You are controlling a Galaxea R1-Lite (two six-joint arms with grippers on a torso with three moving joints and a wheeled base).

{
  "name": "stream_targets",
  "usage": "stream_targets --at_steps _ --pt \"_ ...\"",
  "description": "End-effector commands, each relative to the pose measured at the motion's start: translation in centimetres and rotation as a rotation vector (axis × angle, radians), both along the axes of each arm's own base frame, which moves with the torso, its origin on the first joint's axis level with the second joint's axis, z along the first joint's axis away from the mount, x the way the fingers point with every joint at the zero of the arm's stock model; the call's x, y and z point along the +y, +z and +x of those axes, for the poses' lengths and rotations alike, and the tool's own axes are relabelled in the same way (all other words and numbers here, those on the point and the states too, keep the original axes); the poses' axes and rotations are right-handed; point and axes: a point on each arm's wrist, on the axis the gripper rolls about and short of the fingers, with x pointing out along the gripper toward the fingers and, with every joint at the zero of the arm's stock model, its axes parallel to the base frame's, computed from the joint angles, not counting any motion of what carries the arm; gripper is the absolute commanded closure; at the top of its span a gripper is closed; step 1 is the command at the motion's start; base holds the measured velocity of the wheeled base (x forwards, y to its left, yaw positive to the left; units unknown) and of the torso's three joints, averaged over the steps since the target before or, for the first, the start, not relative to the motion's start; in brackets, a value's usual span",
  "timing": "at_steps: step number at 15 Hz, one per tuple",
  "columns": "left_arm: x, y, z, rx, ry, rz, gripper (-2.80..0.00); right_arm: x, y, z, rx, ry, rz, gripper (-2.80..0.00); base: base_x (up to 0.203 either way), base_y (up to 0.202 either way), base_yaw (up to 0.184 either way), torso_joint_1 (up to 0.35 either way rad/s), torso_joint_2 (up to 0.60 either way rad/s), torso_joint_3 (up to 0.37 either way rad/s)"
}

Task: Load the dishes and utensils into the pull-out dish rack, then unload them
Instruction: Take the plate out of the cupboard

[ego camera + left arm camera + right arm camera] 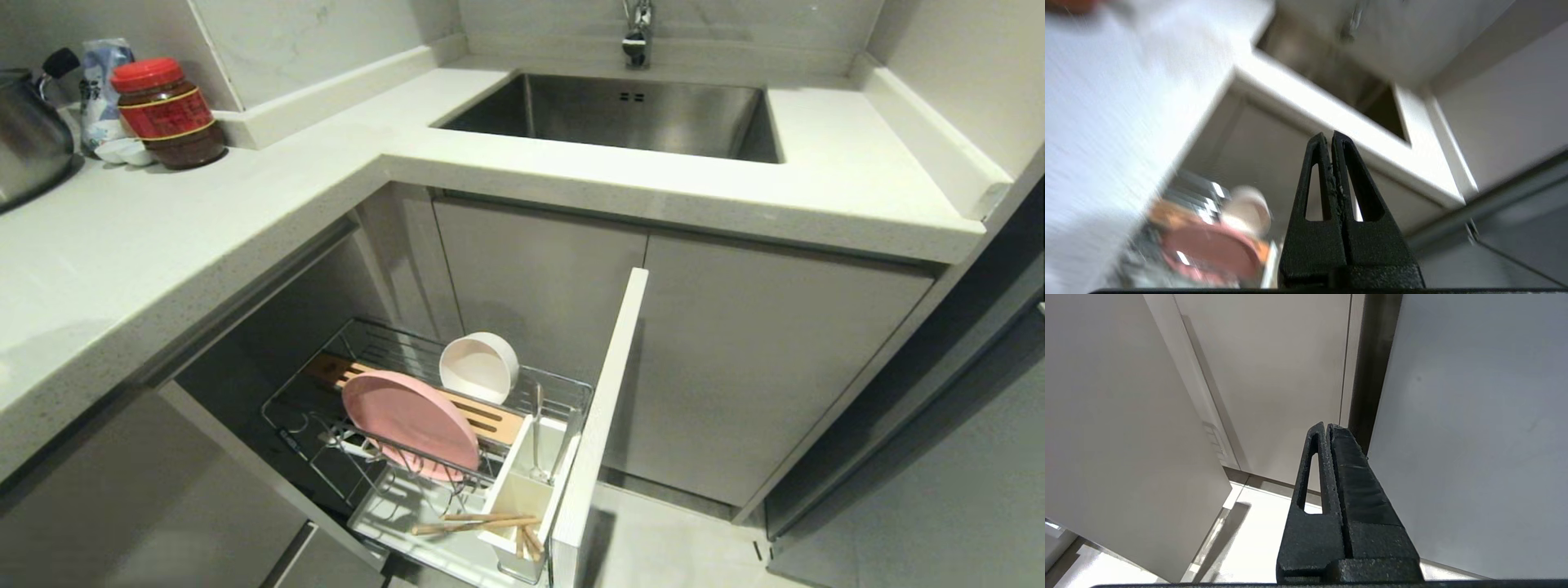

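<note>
Light wooden chopsticks (478,523) lie beside the flat pale-pink plate (410,423) in the chrome wire pull-out rack (563,390); both grippers, left gripper (1332,136) and right gripper (1327,426), are pressed together, empty.

Left wrist view smeared throughout: pink plate (1208,249), bowl (1247,210) and wire rack (1196,192) show as soft blobs, no rim or wire readable. Neither arm appears in the head view. Head view: kettle (28,139) cut by the left edge; rack's near corner and cutlery box (522,498) base run off the bottom edge. Cutlery in the box (536,433) too slim to identify. Chopsticks (473,523) partly behind the box wall.
</note>
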Motion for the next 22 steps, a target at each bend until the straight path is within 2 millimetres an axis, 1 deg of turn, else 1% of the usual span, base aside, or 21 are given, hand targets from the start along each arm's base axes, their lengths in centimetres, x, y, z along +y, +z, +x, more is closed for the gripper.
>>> stream_targets --at_steps 1,3,4,9,12,14,16,17,20,22 --pt "-1.7 -0.9 2.9 0.139 -0.107 -0.006 0.0 0.0 -0.7 0.2 0.026 0.0 0.0 0.0 0.0 0.0 0.0 0.0 0.0 0.0" --pt "-3.0 -1.8 4.1 0.239 -0.18 -0.005 0.0 0.0 -0.7 0.2 0.026 0.0 0.0 0.0 0.0 0.0 0.0 0.0 0.0 0.0" --pt "-3.5 -2.2 4.8 0.29 -0.181 0.009 0.0 0.0 -0.7 0.2 0.026 0.0 0.0 0.0 0.0 0.0 0.0 0.0 0.0 0.0" --pt "-6.5 -4.4 8.5 0.464 -0.092 0.072 0.0 0.0 -0.7 0.2 0.026 0.0 0.0 0.0 0.0 0.0 0.0 0.0 0.0 0.0" --pt "-8.1 -6.5 10.5 0.6 -0.073 0.161 0.0 0.0 -0.7 0.2 0.026 0.0 0.0 0.0 0.0 0.0 0.0 0.0 0.0 0.0" --pt "-9.0 -8.1 12.0 0.695 -0.012 0.236 0.0 0.0 -0.7 0.2 0.026 0.0 0.0 0.0 0.0 0.0 0.0 0.0 0.0 0.0" --pt "-10.0 -9.5 13.4 0.759 0.033 0.253 0.0 0.0 -0.7 0.2 0.026 0.0 0.0 0.0 0.0 0.0 0.0 0.0 0.0 0.0" --pt "-10.3 -9.9 13.9 0.782 0.05 0.241 -2.8 0.0 -0.7 0.2 0.026 0.0 0.0 0.0 0.0 0.0 0.0 0.0 0.0 0.0" --pt "-10.8 -11.1 14.7 0.848 0.093 0.163 -2.8 0.0 -0.7 0.2 0.026 0.0 0.0 0.0 0.0 0.0 0.0 0.0 0.0 0.0" --pt "-10.9 -12.9 15.0 0.924 0.152 0.095 -2.8 0.0 -0.7 0.2 0.026 0.0 0.0 0.0 0.0 0.0 0.0 0.0 0.0 0.0"
